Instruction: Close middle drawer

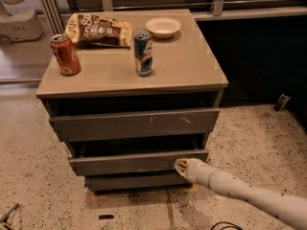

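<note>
Grey-wood middle drawer (129, 163) stands a little open, under the scratched upper drawer front (134, 123). The gripper (183, 166) is up against its face near the right end; open or closed, I cannot tell. Stiff and light on runners, I judge, so push flat, nearer centre. On the cabinet top (192, 66): red soda can (65, 55), blue can (143, 53), chip bag (98, 30), white bowl (163, 27). Speckled terrazzo floor (240, 138) all around.

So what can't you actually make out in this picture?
All in the one camera view:
- Inside of the middle drawer: dark, shadowed by the scratched drawer front above it.
- The hand sits at that drawer's right end; its arm runs off the right edge.
- Small object on the floor, far right: too small to identify.
- Item in the bottom-left corner: cut off by the edge.
</note>
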Tool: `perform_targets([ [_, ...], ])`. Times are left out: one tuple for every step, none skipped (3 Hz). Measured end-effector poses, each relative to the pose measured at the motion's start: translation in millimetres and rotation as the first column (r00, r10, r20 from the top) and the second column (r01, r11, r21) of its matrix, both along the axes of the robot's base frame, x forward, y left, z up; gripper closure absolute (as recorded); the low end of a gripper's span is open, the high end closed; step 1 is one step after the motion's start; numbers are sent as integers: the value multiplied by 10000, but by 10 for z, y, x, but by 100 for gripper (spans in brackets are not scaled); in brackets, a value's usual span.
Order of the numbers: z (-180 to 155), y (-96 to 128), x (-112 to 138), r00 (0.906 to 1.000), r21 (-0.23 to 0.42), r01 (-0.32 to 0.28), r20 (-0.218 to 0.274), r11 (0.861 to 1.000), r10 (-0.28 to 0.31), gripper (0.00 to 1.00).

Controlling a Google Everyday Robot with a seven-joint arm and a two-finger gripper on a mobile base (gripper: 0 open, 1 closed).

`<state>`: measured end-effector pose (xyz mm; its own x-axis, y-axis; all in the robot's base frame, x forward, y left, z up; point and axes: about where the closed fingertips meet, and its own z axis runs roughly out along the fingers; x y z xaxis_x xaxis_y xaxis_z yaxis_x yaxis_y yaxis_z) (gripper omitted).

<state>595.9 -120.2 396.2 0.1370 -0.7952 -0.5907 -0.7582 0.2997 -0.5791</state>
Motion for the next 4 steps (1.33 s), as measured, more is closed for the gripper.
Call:
perform_targets([
  [-21,-12,272,9998,-89,122,179,9999,-120,100],
  [-27,-28,318,9996,-130,157,216,9998,-154,100],
  [17,-39,227,9978,57,-162,-648,9999,166,100],
  [169,-103,-8,9794,444,-462,-1947,9979,540,100],
])
